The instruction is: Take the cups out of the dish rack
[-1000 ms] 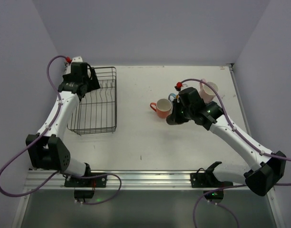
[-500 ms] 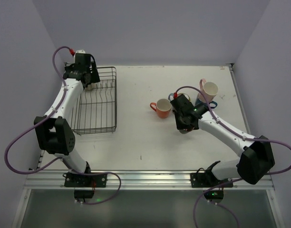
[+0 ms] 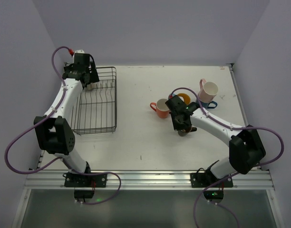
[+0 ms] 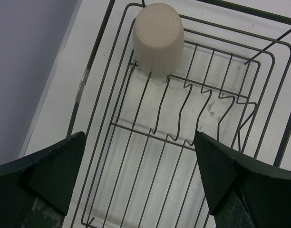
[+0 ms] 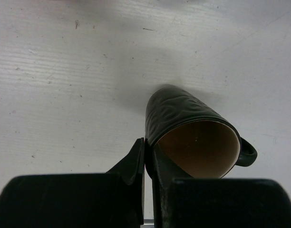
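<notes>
l arm (image 3: 64, 102) reaches up to far-left corner of dish rack (image 3: 115, 97), wrist tipped down. l fingers (image 4: 50, 166) spread wide above upside-down cream mug (image 4: 158, 38) inside rack. r arm (image 3: 212, 124) folds inward, well right of rack. r fingers (image 5: 131, 166) pinch wall of tilted dark mug (image 5: 183, 118) low over bench (image 3: 136, 142).

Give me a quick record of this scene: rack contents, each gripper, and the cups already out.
rack: black wire dish rack holds one upside-down cream cup
left gripper: open, above the rack
right gripper: shut on the wall of a black mug with a brown inside, over the white table
already out: orange-red mug, yellow mug, pink mug, blue mug
</notes>
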### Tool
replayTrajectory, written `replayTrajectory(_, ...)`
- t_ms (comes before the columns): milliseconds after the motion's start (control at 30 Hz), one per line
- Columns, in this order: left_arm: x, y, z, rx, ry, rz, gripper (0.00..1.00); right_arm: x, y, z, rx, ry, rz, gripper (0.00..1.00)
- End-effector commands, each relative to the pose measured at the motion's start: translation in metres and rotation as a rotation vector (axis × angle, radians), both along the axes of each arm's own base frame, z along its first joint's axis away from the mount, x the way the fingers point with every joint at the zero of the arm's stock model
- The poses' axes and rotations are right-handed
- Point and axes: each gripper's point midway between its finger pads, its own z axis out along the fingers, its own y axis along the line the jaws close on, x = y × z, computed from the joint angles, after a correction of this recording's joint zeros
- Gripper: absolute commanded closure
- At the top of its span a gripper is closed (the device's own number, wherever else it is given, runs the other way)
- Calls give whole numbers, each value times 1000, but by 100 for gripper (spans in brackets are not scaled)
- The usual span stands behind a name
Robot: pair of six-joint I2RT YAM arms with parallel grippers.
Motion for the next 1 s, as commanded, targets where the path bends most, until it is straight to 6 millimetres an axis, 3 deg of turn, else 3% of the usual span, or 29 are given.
replayTrajectory(0, 7, 9, 18, 6, -66, 16, 0, 11, 5, 4, 13, -45, -9, 97)
replayTrajectory(633, 28, 27, 6, 2, -47, 61, 0, 12, 7, 1, 13, -34, -6, 80)
replayTrajectory(800, 35, 33, 6, 1, -45, 74, 0, 15, 8, 11, 24, -61, -6, 63)
replayTrajectory(967, 46, 35, 3, 18, -24, 69, 0, 17, 9, 37, 62, -124, -12, 45)
